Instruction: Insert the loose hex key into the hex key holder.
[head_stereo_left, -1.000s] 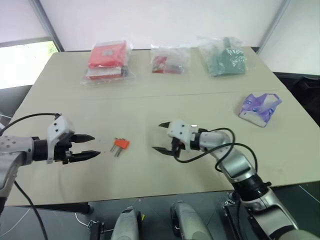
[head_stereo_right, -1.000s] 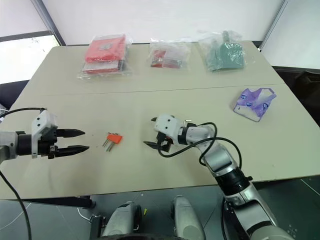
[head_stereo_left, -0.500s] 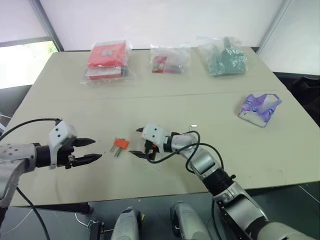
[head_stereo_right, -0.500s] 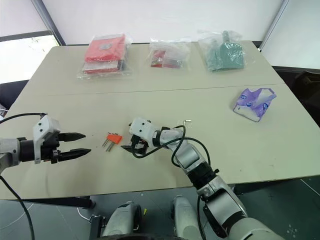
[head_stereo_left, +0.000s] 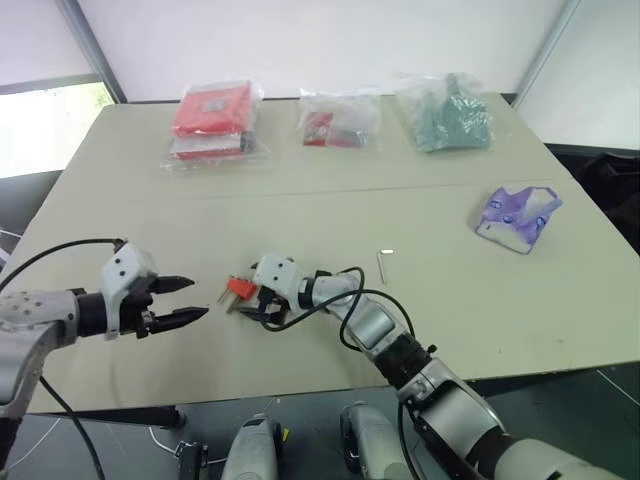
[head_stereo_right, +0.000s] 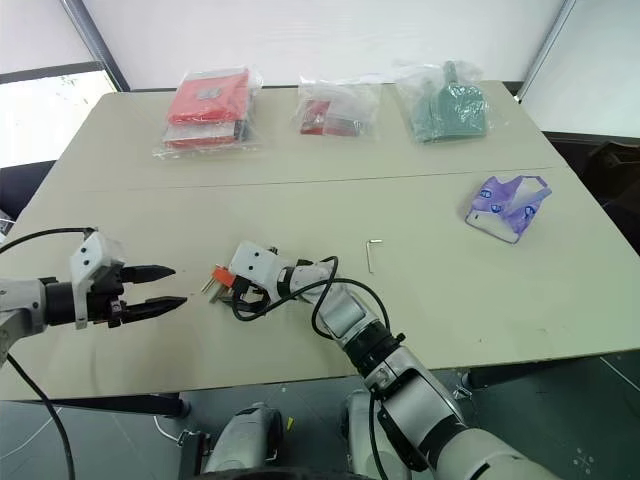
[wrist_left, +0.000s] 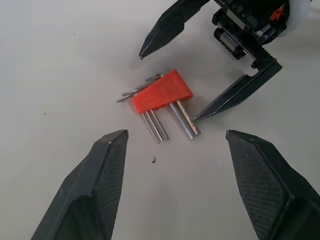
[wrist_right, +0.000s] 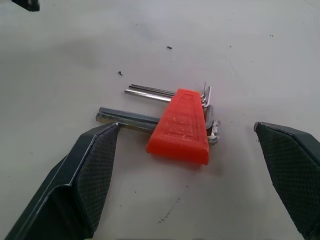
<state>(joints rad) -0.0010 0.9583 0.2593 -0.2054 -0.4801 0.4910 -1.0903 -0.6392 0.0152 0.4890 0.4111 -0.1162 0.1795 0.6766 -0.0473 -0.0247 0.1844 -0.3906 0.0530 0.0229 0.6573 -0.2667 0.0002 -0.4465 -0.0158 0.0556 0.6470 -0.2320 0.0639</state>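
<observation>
Both grippers open beside holder (head_stereo_left: 239, 288).

A beige bench (head_stereo_left: 300, 215) carries four packets. Along its far edge lies a red packet in clear plastic (head_stereo_left: 213, 120). Beside that, toward the middle, sits a smaller clear bag with red contents (head_stereo_left: 338, 122). Past it lies a clear bag of green items (head_stereo_left: 447, 116). Well apart, nearer the right edge, rests a purple-and-white pouch (head_stereo_left: 518, 217).
</observation>
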